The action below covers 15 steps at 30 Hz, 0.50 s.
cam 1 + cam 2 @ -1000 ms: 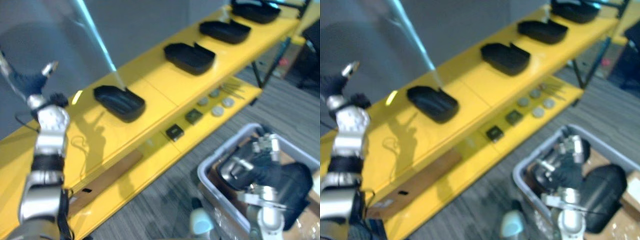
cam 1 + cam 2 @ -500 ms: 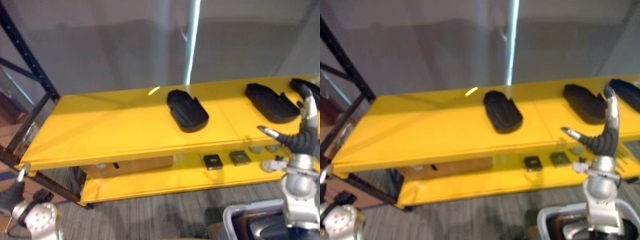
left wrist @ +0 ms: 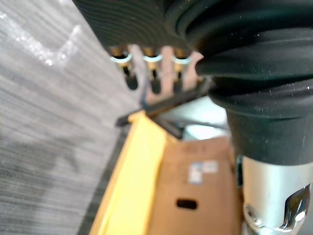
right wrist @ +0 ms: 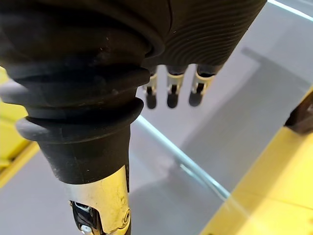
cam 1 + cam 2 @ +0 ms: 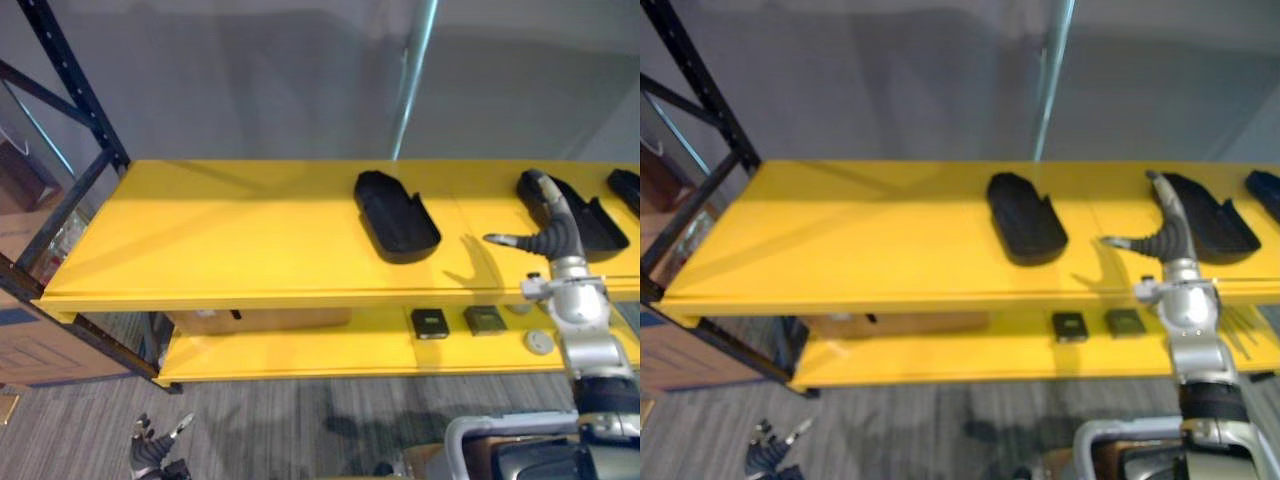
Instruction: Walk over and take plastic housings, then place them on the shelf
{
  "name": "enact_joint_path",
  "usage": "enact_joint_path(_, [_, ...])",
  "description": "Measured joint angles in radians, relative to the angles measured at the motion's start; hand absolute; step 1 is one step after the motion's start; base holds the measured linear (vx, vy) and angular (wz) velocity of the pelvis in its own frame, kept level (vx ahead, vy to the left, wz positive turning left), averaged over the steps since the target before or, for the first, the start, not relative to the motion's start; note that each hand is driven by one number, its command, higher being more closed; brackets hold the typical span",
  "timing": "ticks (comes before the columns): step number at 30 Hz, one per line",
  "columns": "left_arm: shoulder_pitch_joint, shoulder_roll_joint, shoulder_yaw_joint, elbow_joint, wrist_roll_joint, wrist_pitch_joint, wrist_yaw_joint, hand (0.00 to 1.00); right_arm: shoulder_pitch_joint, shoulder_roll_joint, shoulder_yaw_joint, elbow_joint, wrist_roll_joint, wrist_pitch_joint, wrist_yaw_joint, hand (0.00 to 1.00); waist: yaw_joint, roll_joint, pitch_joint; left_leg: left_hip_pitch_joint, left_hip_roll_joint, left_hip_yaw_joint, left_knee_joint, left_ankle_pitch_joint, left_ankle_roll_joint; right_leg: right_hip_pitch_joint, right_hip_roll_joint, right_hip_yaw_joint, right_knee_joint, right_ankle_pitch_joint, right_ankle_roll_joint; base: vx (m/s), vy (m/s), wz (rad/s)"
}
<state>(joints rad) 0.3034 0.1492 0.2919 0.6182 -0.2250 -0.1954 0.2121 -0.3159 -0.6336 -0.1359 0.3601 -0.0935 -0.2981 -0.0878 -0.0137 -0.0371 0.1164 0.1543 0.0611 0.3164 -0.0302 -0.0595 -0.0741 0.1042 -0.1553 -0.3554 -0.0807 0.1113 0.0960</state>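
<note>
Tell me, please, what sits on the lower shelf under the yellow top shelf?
A cardboard box, two dark square parts and a grey disc show at the lower shelf's front edge. The top shelf covers whatever lies further back.

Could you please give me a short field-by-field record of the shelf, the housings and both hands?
upper shelf: yellow, bearing middle housing, right housing and edge housing, all black
lower shelf: two square parts, cardboard box
right hand: open, empty, raised before the right housing
left hand: open, empty, low over the floor
bin: grey, lower right
</note>
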Motion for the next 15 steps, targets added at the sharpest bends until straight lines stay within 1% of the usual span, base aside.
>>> enact_joint_path(2, [-0.001,0.0,0.003,0.0,0.0,0.0,0.0,0.0,0.008,0.01,-0.004,-0.008,0.0,0.0,-0.002,0.0,0.0,-0.004,0.006,-0.002,-0.003,0.0,0.005,0.0,0.0,-0.001,-0.002,0.001,0.0,0.001,0.001,0.0,0.0,0.02])
enact_joint_path(4, [-0.016,0.002,0.016,0.01,-0.002,0.003,0.001,0.0,0.043,0.045,-0.035,-0.072,0.0,0.006,-0.018,0.0,0.0,-0.012,0.04,-0.038,0.002,-0.012,0.057,-0.017,0.012,-0.005,-0.007,-0.001,0.006,0.003,0.003,-0.03,0.005,0.1])
enact_joint_path(5, [-0.023,0.002,0.017,0.021,-0.003,0.005,0.001,0.0,0.047,0.049,-0.041,-0.09,0.0,0.012,-0.025,0.0,0.0,-0.01,0.053,-0.05,0.005,-0.015,0.076,-0.024,0.014,-0.009,-0.009,-0.001,0.013,0.003,0.003,-0.09,0.021,0.18])
enact_joint_path(7, [-0.056,0.001,0.019,0.076,-0.014,0.029,0.003,0.0,0.069,0.053,-0.068,-0.153,0.0,0.048,-0.042,0.0,-0.002,0.0,0.091,-0.091,0.004,-0.042,0.122,-0.039,0.021,-0.028,-0.023,-0.012,0.047,-0.005,0.003,-0.11,0.05,0.27])
enact_joint_path(9, [-0.059,0.002,0.03,0.107,-0.03,0.036,0.005,0.0,0.079,0.065,-0.079,-0.179,-0.001,0.068,-0.046,0.0,-0.002,0.004,0.098,-0.108,0.002,-0.058,0.135,-0.042,0.025,-0.034,-0.03,-0.022,0.069,-0.016,0.007,-0.06,0.035,0.26])
enact_joint_path(11, [-0.067,0.002,0.055,0.158,-0.055,0.058,0.007,0.0,0.089,0.068,-0.079,-0.217,-0.002,0.086,-0.046,0.0,-0.003,0.008,0.109,-0.116,0.0,-0.076,0.146,-0.048,0.028,-0.039,-0.038,-0.029,0.101,-0.033,0.007,-0.05,0.032,0.28])
enact_joint_path(13, [-0.066,0.007,0.069,0.198,-0.084,0.076,0.012,0.0,0.104,0.075,-0.078,-0.249,-0.043,0.101,-0.049,0.0,-0.001,0.005,0.111,-0.122,-0.002,-0.095,0.143,-0.05,0.031,-0.044,-0.043,-0.029,0.123,-0.053,0.009,-0.03,0.02,0.23])
enact_joint_path(14, [-0.064,0.007,0.081,0.221,-0.091,0.096,0.013,0.0,0.107,0.086,-0.078,-0.256,-0.078,0.106,-0.061,0.0,0.007,0.003,0.111,-0.122,0.0,-0.098,0.143,-0.048,0.02,-0.047,-0.042,-0.029,0.132,-0.064,0.003,-0.01,-0.004,0.09])
enact_joint_path(15, [-0.063,0.006,0.081,0.225,-0.09,0.102,0.013,0.0,0.107,0.089,-0.078,-0.258,-0.093,0.106,-0.067,0.0,0.008,0.003,0.111,-0.122,0.0,-0.1,0.142,-0.046,0.017,-0.047,-0.042,-0.03,0.135,-0.067,0.004,-0.01,-0.007,0.08])
